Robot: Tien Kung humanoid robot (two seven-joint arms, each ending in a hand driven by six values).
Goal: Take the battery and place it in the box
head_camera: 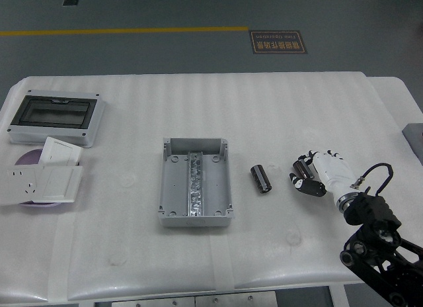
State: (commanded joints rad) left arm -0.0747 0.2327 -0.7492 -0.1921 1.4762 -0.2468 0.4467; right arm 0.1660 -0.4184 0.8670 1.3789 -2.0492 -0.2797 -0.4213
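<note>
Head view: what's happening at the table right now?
The robot's right hand is low over the white table, just right of the black battery, fingers curled around a second one. The first battery lies on the table, not picked up. The open grey box sits left of it, holding only its metal rail. At the far left are a grey enclosure cover with a dark window and white socket plates. The left arm is out of view.
</note>
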